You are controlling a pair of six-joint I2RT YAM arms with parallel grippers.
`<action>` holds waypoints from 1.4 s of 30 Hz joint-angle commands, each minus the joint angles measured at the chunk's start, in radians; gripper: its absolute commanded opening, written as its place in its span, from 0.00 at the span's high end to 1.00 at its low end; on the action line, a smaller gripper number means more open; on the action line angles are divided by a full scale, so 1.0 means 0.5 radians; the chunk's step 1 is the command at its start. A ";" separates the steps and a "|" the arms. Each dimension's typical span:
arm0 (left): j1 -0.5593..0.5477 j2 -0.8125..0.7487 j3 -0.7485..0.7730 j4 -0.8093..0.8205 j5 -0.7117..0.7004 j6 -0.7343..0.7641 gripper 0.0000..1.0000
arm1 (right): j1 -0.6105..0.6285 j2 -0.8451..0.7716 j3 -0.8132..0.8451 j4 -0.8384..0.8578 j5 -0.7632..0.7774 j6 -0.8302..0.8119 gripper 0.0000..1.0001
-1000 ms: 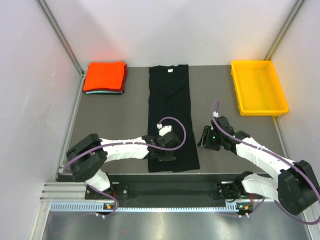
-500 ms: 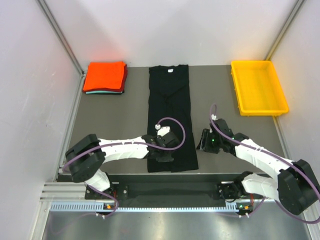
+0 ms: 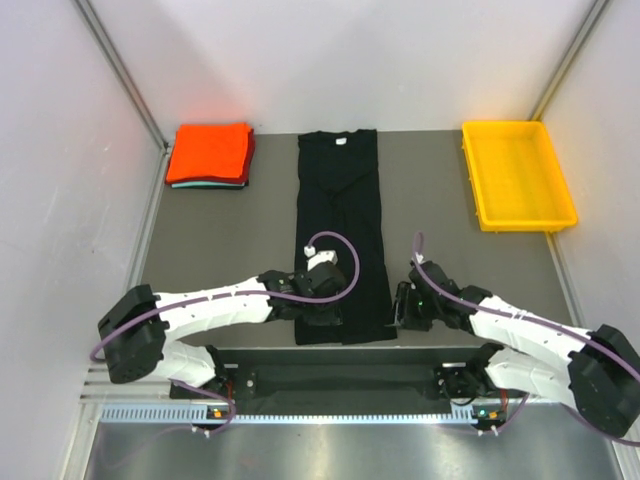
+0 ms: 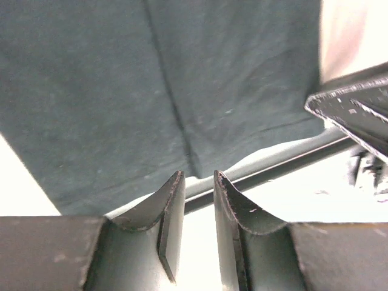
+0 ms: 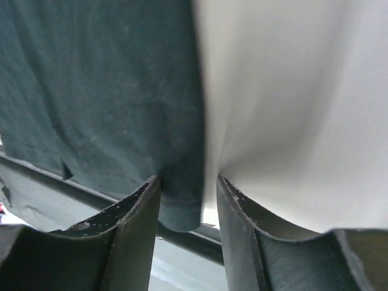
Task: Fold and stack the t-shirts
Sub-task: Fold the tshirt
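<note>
The limp, light black cloth t-shirt (image 3: pixel 338 230), a long strip down the middle of the grey surface (image 3: pixel 225 240), wants pinching at its near-edge hem corners, where left hand (image 4: pixel 199 177) and right hand (image 5: pixel 188 179) seemingly hover parted, grasping nothing.

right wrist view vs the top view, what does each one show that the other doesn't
Only the right wrist view shows the near corner of the black shirt sitting between the open fingers of the right hand. Only the top view shows the whole shirt laid flat, the folded orange stack, the yellow tray and the left hand. Both show the black shirt and the right hand at its near right corner.
</note>
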 commanded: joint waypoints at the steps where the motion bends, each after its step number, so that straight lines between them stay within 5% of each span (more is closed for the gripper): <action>1: 0.000 -0.022 -0.006 -0.073 -0.081 0.007 0.69 | 0.166 -0.027 -0.040 0.127 0.111 0.258 0.58; 4: 0.024 -0.071 0.025 -0.196 -0.200 0.041 0.68 | 0.326 -0.039 -0.089 0.186 0.209 0.414 0.64; 8: 0.122 -0.172 0.003 -0.301 -0.204 0.108 0.65 | 0.464 0.004 -0.132 0.247 0.288 0.544 0.88; 10: 0.211 -0.203 -0.024 -0.350 -0.179 0.160 0.65 | 0.516 0.004 -0.132 0.223 0.362 0.586 0.89; 15: 0.288 -0.279 -0.076 -0.488 -0.213 0.212 0.62 | 0.535 -0.070 -0.098 0.054 0.473 0.602 0.87; 21: 0.297 -0.304 -0.184 -0.522 -0.191 0.158 0.60 | 0.541 -0.165 0.039 -0.164 0.488 0.578 0.68; 31: 0.555 -0.461 -0.506 -0.237 0.124 0.203 0.61 | 0.584 -0.034 0.319 -0.192 0.504 0.498 0.67; 42: 0.555 -0.399 -0.616 -0.040 0.238 0.185 0.62 | 0.596 0.304 0.601 -0.155 0.513 0.354 0.68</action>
